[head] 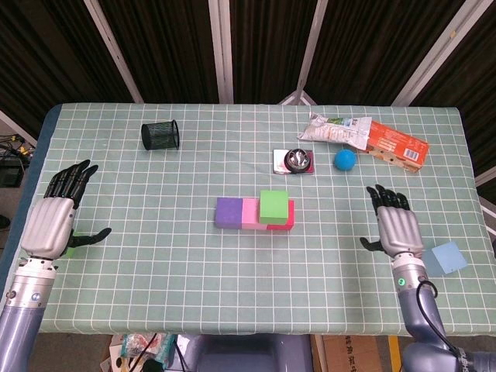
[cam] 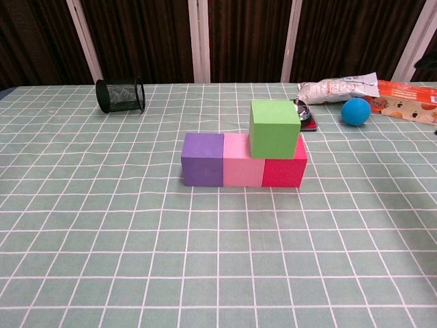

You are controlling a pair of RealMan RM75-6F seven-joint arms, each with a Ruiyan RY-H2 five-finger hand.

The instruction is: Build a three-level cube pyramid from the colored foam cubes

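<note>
A row of three foam cubes lies mid-table: purple cube (head: 229,212) (cam: 203,159), pink cube (head: 249,214) (cam: 243,160), red cube (head: 288,218) (cam: 284,170). A green cube (head: 273,206) (cam: 274,128) sits on top, over the pink-red seam. My right hand (head: 395,227) hovers open, far right of the stack, beside a light blue cube (head: 442,258). My left hand (head: 54,222) is open at the table's left edge, above a small green cube (head: 70,248) that it mostly hides. Only my right hand's fingertips show in the chest view, at its right edge.
A black mesh cup (head: 160,135) (cam: 120,95) lies on its side at the back left. At the back right are a metal bell on a red base (head: 294,161), a blue ball (head: 345,160) (cam: 355,111), a snack bag (head: 335,129) and an orange box (head: 397,145).
</note>
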